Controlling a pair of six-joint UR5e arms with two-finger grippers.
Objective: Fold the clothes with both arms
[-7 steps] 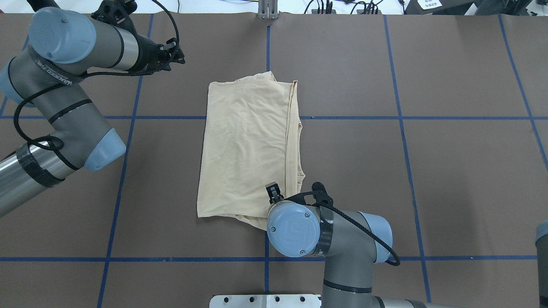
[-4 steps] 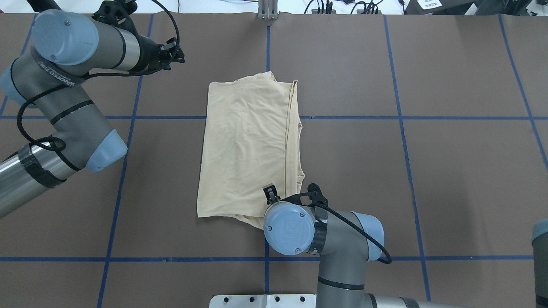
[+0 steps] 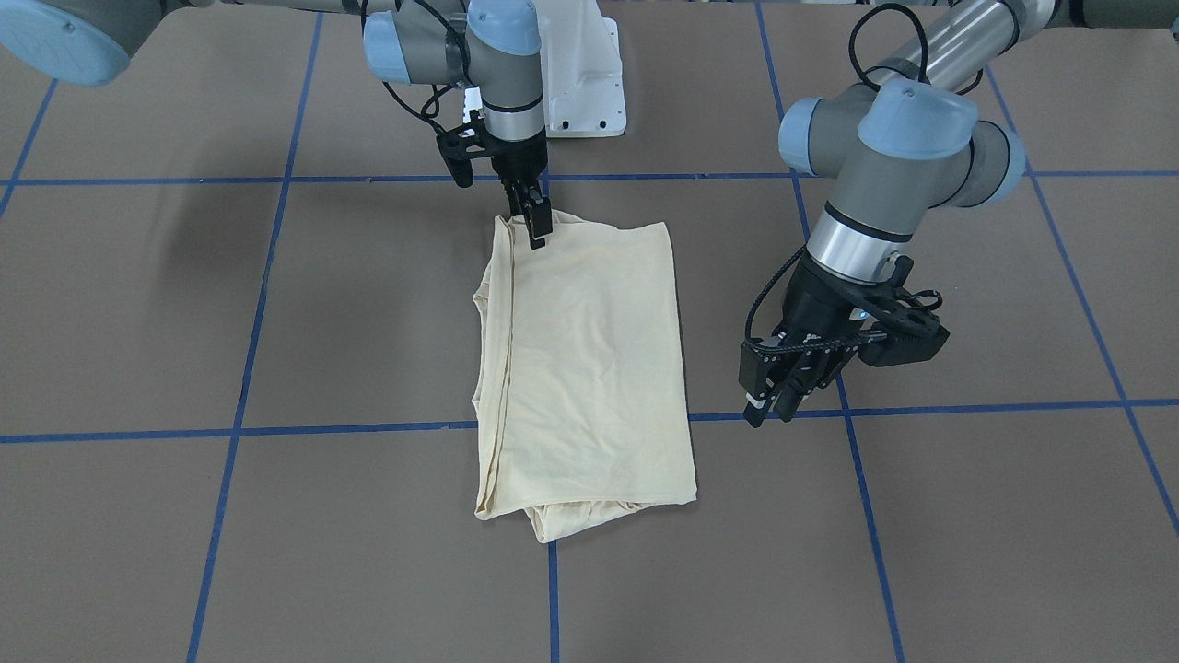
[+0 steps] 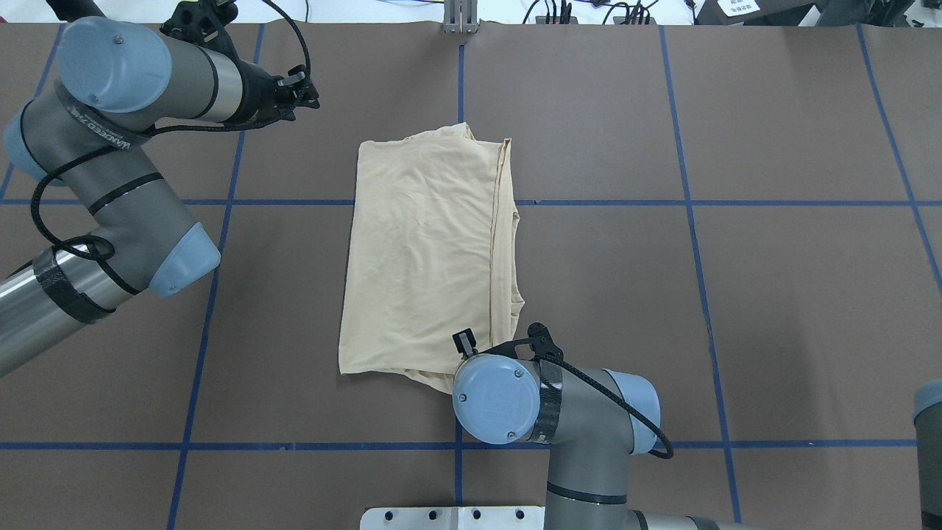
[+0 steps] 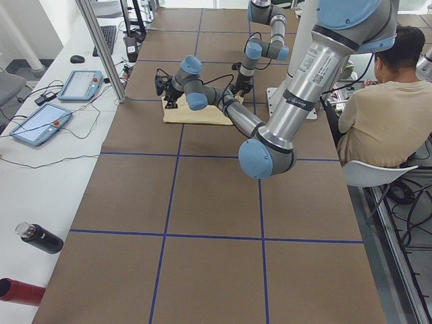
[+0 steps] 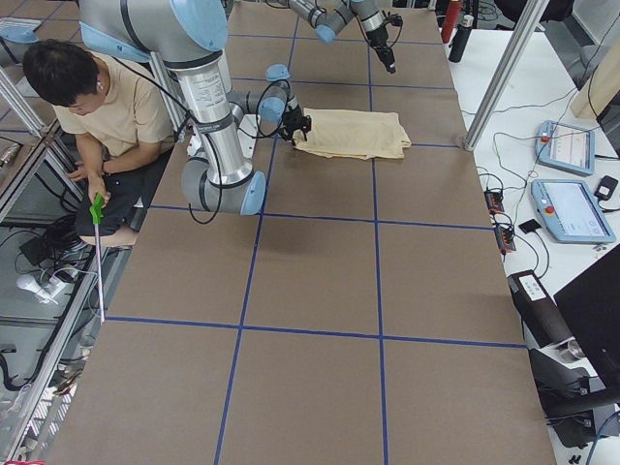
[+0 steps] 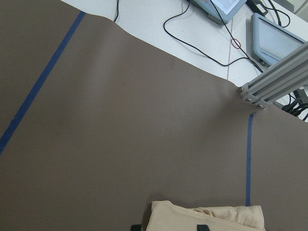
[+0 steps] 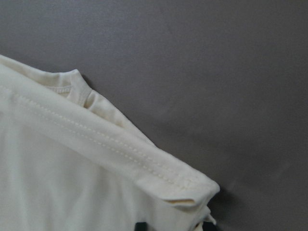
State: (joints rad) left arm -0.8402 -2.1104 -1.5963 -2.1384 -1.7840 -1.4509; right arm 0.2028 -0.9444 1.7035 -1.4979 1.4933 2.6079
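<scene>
The cream-yellow shirt (image 3: 589,350) lies folded into a long strip at the table's middle, print and neck label hidden; it also shows in the overhead view (image 4: 423,250). My right gripper (image 3: 536,235) points down onto the strip's corner nearest the robot base. Its jaws look slightly apart, and one fingertip (image 8: 141,225) rests on the cloth (image 8: 72,168). In the overhead view the right arm's own wrist mostly hides the gripper (image 4: 464,342). My left gripper (image 3: 774,396) is open and empty, above bare table beside the strip's far half. The left wrist view shows the shirt's far end (image 7: 207,219).
The white pedestal base (image 3: 580,74) stands behind the shirt. An aluminium post (image 7: 269,86) and teach pendants (image 5: 74,84) sit past the table's far edge. A seated person (image 5: 378,115) is beside the robot. Bottles (image 5: 40,237) lie on the side bench.
The right arm's wrist and elbow have shifted slightly left and toward the robot base. The left arm has barely moved. The shirt lies as before.
</scene>
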